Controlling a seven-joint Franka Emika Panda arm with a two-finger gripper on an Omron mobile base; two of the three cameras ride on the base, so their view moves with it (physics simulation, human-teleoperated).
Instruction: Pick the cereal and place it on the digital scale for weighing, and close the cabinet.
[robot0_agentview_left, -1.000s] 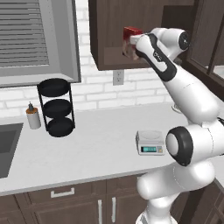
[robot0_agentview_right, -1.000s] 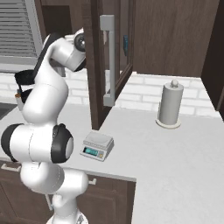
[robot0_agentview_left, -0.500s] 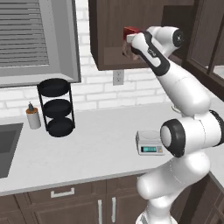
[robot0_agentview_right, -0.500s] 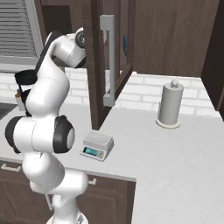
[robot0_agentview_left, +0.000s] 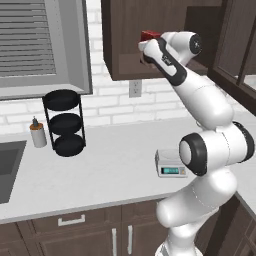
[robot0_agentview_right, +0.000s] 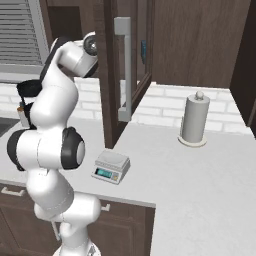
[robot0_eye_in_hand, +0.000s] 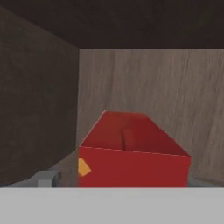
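Reaching up into the cabinet, the gripper is facing the cereal standing upright directly ahead on the shelf, though I cannot tell whether its jaws are gripping.

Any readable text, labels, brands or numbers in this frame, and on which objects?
None can be read.
digital scale: blue-green display strip, digits too small to read.
cereal: red box with a small yellow mark, no legible lettering.
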